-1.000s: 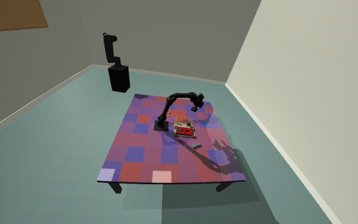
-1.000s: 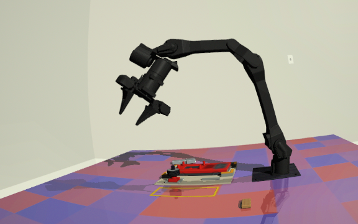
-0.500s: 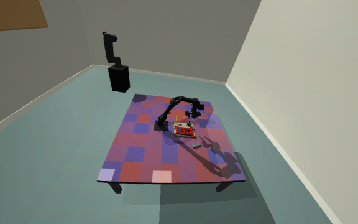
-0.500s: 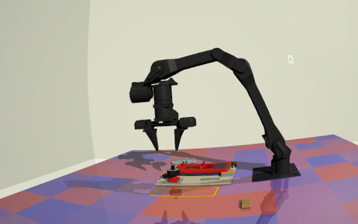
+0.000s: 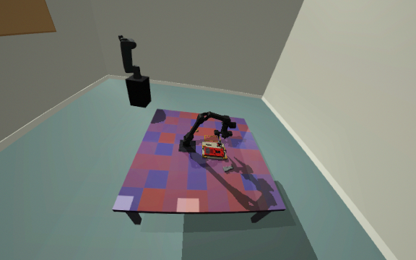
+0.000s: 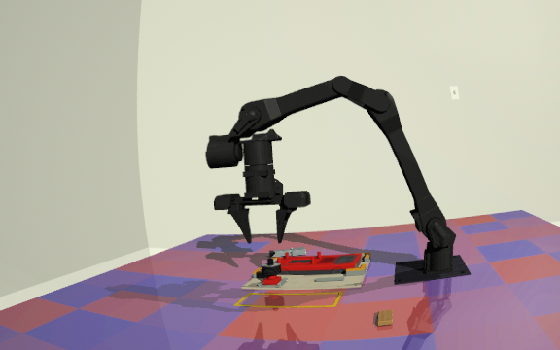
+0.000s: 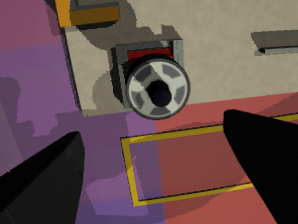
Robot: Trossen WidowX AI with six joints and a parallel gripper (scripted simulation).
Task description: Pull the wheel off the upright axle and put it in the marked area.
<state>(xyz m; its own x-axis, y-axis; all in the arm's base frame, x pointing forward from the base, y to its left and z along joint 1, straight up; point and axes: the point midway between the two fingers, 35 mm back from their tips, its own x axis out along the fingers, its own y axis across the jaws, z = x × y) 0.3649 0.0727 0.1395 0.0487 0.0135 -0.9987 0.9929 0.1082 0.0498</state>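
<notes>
The step in hand was the approach: the tool (image 6: 262,240) hung above the counter (image 6: 504,272), fingers pointing straight down and spread apart with nothing between them. The wheel (image 7: 157,88) sat on its upright axle at the near corner of the beige board (image 6: 304,280), so the pull had not begun.

Taking the wheel as the landmark: in the wrist view it lay ahead of the gap between the two fingers, above their line and almost centred, and neither finger touched it. The yellow marked area (image 7: 180,165) lay just beside the wheel on the counter, directly under the tool. In the side view the tool's tips stood well above the wheel and slightly behind it. A long red part (image 6: 319,262) ran along the board away from the wheel. A small brown block (image 6: 384,318) lay on the counter well apart from the wheel, past the far end of the marked area.

As I judged it, the next move called for shifting the tool forward until the wheel was centred between the fingers, then lowering so they straddled its rim before pressing in. The red bracket (image 7: 149,52) just behind the wheel left little room there, so the fingers would need to come down on the wheel's free sides
</notes>
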